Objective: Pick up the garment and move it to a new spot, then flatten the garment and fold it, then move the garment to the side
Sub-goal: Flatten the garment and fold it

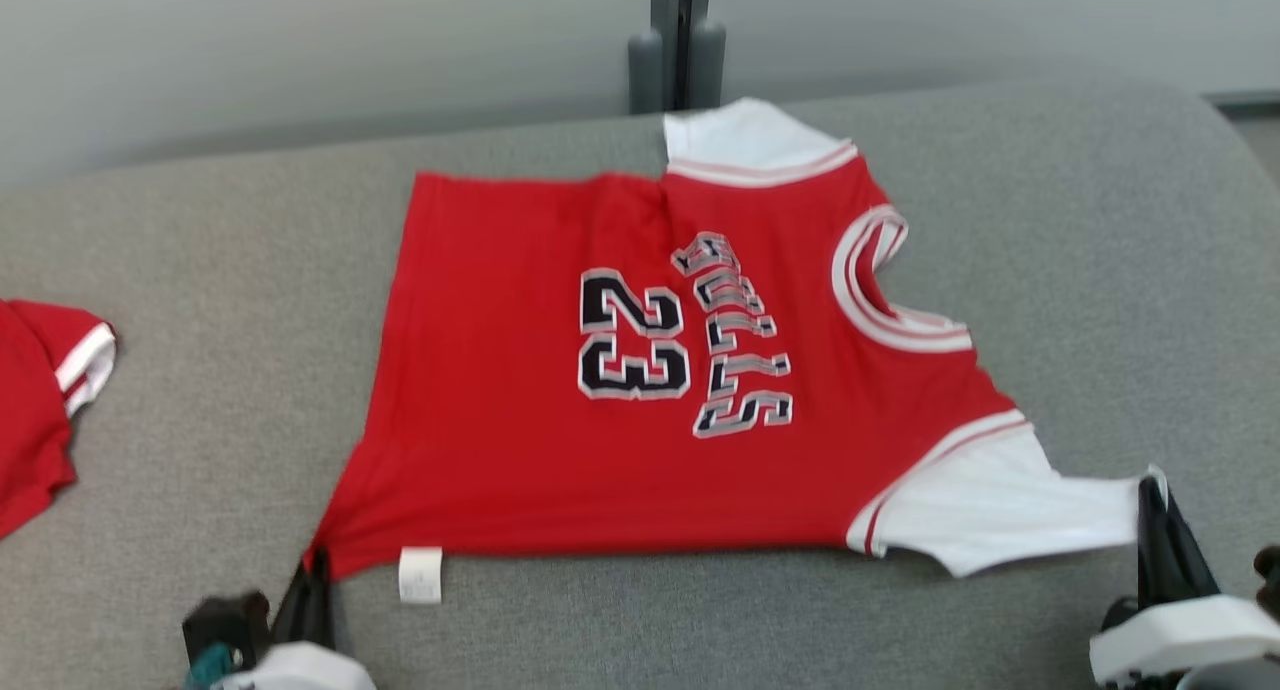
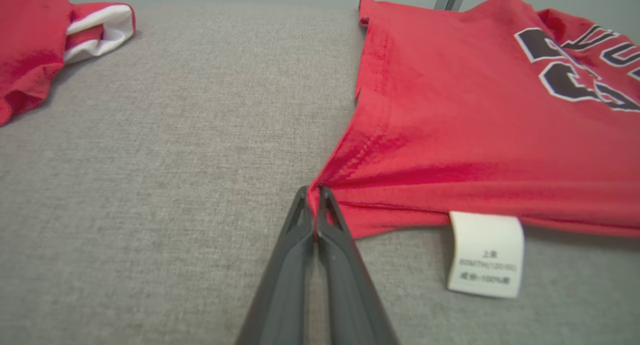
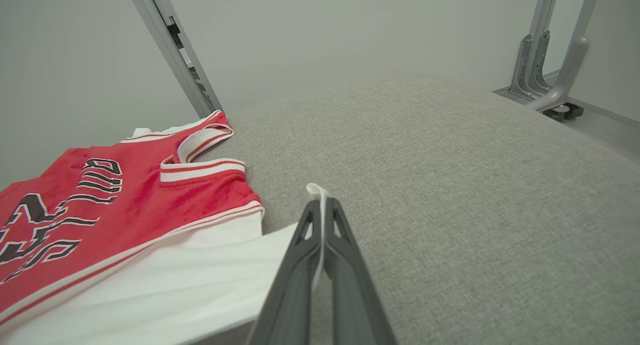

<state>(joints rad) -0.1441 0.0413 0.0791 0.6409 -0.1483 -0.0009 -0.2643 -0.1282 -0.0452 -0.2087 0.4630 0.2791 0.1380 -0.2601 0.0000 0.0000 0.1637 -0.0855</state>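
Head view: the jersey (image 1: 620,370) lies face up and nearly flat on the grey cushion (image 1: 200,230). Its long axis runs across the view, with the neck to the right and the hem to the left. The far white sleeve reaches the cushion's back edge. The left gripper (image 1: 318,565) is closed on the near hem corner, which is drawn to a point, just left of the white label (image 1: 420,575). The right gripper (image 1: 1150,500) is closed on the tip of the near sleeve (image 1: 1000,515), which is pulled out taut. Another red garment (image 1: 40,400) lies at the left edge, well apart from the jersey. A pale wall (image 1: 300,50) and a grey post (image 1: 680,40) stand behind. Bare cushion lies open on the left, the right and along the near edge.

Left wrist view: the fingers (image 2: 300,265) are pressed together with red hem cloth pinched at their tips. Creases fan out from the pinch. The label lies flat on the cushion just beside them. Open cushion lies between the jersey and the other garment.

Right wrist view: the fingers (image 3: 345,275) are clamped on white sleeve cloth, and a little fold sticks up past the tips. The cushion is bare ahead and to the right, out to its rounded edge. A metal frame (image 3: 550,60) stands beyond that edge.
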